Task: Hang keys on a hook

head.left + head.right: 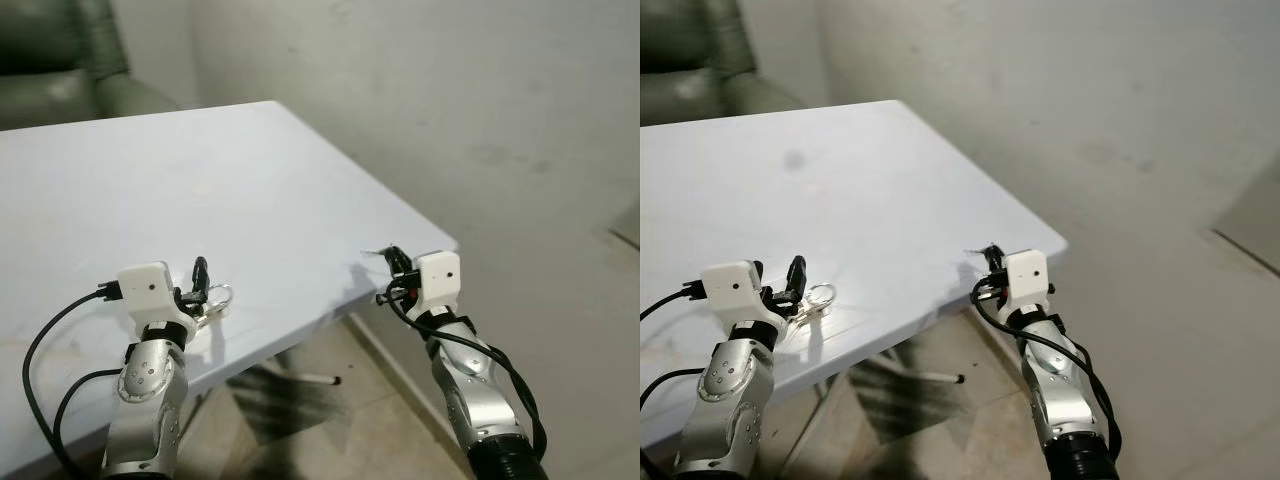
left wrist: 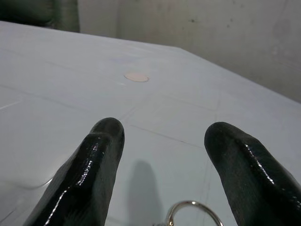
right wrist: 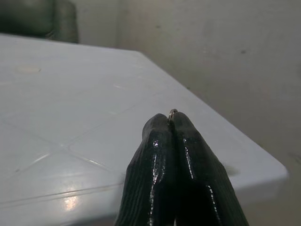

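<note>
A bunch of keys on a silver ring (image 1: 216, 300) lies on the pale blue-white table (image 1: 250, 180) near its front edge. My left gripper (image 1: 200, 283) hovers right over it, open. In the left wrist view the key ring (image 2: 193, 213) shows low between the two spread fingers (image 2: 94, 165). My right gripper (image 1: 393, 260) is at the table's near right corner, shut. In the right wrist view a small metal ring (image 3: 172, 113) pokes out between its pressed fingertips (image 3: 162, 136).
A dark green armchair (image 1: 60, 60) stands behind the table at the far left. A bare grey wall rises to the right of the table. A table leg with a dark foot (image 1: 305, 378) runs along the floor under the front edge.
</note>
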